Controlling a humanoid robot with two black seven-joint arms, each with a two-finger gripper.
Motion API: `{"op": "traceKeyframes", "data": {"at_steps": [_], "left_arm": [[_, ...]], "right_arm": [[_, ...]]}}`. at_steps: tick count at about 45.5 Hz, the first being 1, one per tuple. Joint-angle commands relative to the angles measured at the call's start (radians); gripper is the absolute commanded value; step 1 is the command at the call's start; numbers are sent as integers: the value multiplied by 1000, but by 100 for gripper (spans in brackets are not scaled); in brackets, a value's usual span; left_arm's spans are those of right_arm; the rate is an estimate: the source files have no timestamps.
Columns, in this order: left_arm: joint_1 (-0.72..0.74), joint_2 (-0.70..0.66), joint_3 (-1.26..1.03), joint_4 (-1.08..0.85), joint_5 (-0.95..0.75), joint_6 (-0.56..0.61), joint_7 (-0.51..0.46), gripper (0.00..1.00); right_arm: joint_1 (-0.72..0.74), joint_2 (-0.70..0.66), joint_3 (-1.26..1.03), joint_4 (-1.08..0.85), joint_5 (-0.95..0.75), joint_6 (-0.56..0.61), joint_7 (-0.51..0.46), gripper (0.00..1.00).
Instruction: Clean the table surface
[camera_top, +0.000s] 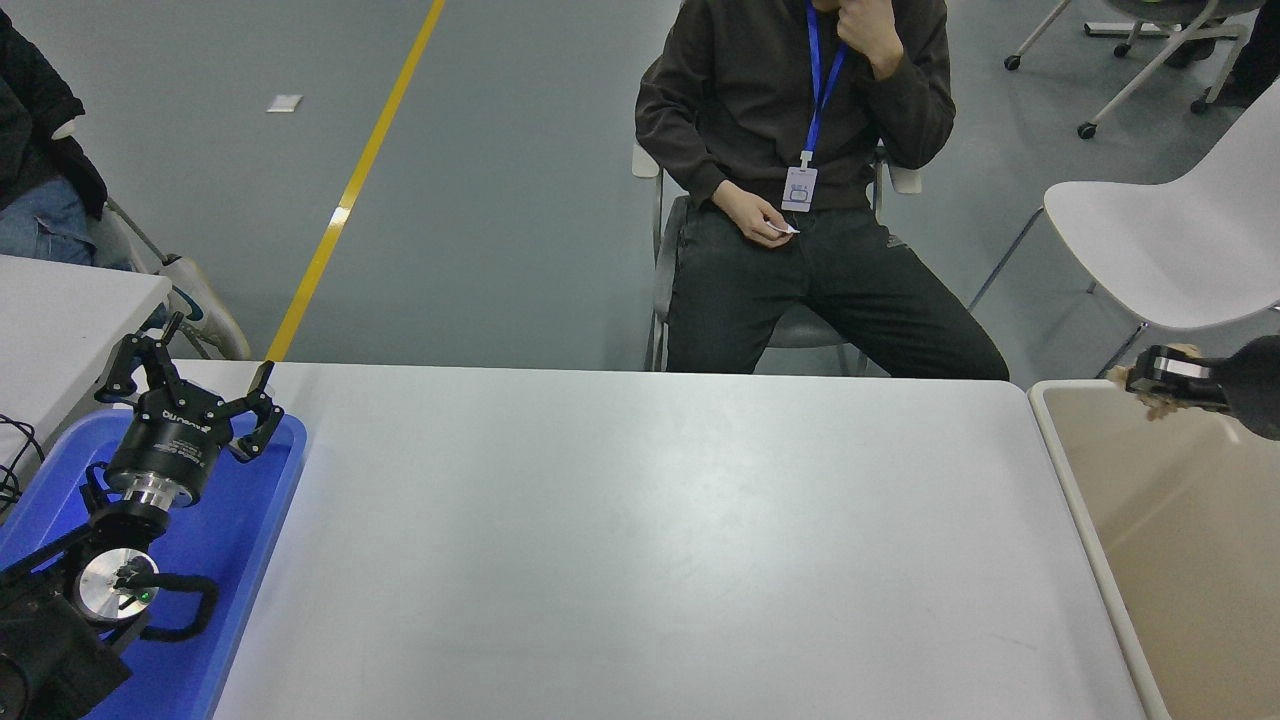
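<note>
Holding a crumpled brown paper wad (1150, 395) clamped in the right gripper (1150, 375) over the beige bin (1180, 560) beside the table surface (640, 540), you have only the drop left, while the left gripper (190, 385) sits spread over the blue tray (250, 540).

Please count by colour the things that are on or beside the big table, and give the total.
White: 2, the table surface and the chair.
Blue: 1, the tray.
Beige: 2, the bin and the crumpled paper in the right gripper.
Total: 5.
</note>
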Motion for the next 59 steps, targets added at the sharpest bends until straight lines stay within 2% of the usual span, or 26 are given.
{"op": "traceKeyframes", "data": {"at_steps": [1,13,40,52,59], "left_arm": [[0,0,0,0,0,0,0,100],[0,0,0,0,1,0,0,100],[0,0,0,0,0,0,0,100],[0,0,0,0,0,0,0,100],[0,0,0,0,0,0,0,100]], "right_arm": [[-47,26,-2,-196,-1,-6,83,0],[-76,99,-3,-427,-3,-10,173,0],[-140,328,-161,-779,10,-233,299,0],[-142,472,-224,-999,13,-268,364,0],[-148,553,-258,-1102,13,-326,377,0]]}}
